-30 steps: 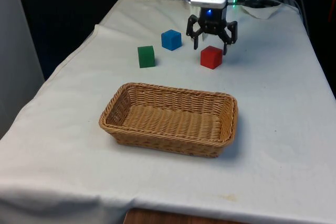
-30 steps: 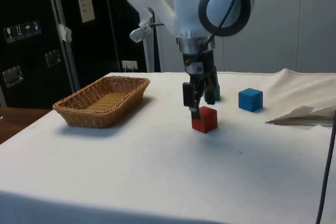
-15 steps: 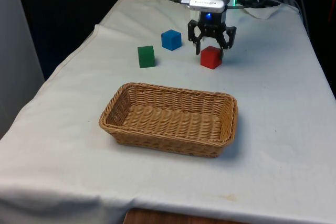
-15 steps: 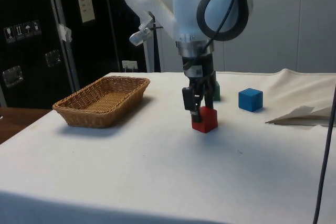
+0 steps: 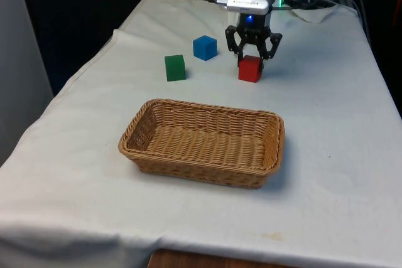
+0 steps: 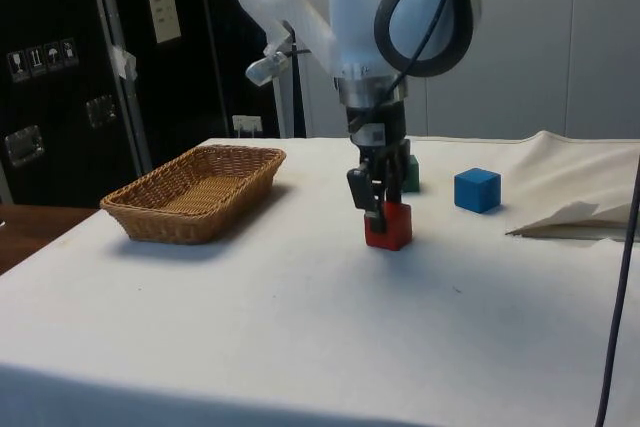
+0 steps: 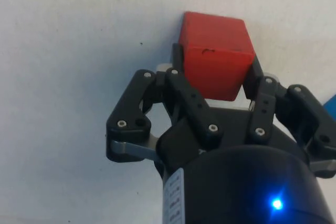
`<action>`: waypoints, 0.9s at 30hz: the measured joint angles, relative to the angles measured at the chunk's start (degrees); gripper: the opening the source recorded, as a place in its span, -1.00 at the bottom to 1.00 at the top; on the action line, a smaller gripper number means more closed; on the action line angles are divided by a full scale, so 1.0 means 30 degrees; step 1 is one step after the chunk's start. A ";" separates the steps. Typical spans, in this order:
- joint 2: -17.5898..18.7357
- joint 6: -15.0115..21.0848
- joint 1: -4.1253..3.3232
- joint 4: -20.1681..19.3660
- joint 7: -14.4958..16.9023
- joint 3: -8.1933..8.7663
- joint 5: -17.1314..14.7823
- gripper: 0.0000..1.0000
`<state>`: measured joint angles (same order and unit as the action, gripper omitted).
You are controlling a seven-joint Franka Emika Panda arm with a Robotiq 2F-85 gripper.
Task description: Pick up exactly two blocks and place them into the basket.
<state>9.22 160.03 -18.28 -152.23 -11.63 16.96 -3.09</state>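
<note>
Starting at the front view's left, the green block (image 5: 174, 67) is sitting on the white cloth (image 5: 326, 130) untouched, and just beyond it toward the robot the blue block (image 5: 205, 48) is resting apart from it, also untouched. Nearer the camera, between those blocks and the table's near edge, the wicker basket (image 5: 141, 131) is lying with nothing visible inside, so by my reading no block has been delivered yet and the first of the two picks is in hand. Moving toward the front view's right, the red block (image 5: 249, 68) is standing on the cloth with the gripper (image 5: 252, 55) lowered straight over it. In the wrist view the two fingers (image 7: 177, 62) are bracketing the red block (image 7: 215, 61) on opposite faces and appear to be pressing against them, so the gripper (image 7: 216, 75) is looking clenched on that block. The side view is showing the red block's (image 6: 388, 226) underside at cloth level, so it is seemingly not lifted yet. The next move is calling for a straight rise clear of the cloth, then a carry over the basket's (image 6: 190, 187) rim before letting go; afterwards one more block is needing the same treatment, and the third should be left alone.
</note>
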 measured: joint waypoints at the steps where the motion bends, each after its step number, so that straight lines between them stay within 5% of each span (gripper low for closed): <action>1: -0.0115 -0.0057 0.0000 0.0000 0.0000 0.0000 0.0000 -0.92; 11: -0.1566 -0.1662 0.0038 0.0458 0.0382 0.0153 0.0115 -0.92; 27: -0.2979 -0.4641 0.0153 0.2158 0.3209 0.1241 -0.0057 -0.92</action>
<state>0.29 146.10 -17.82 -145.76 -2.01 20.68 -3.27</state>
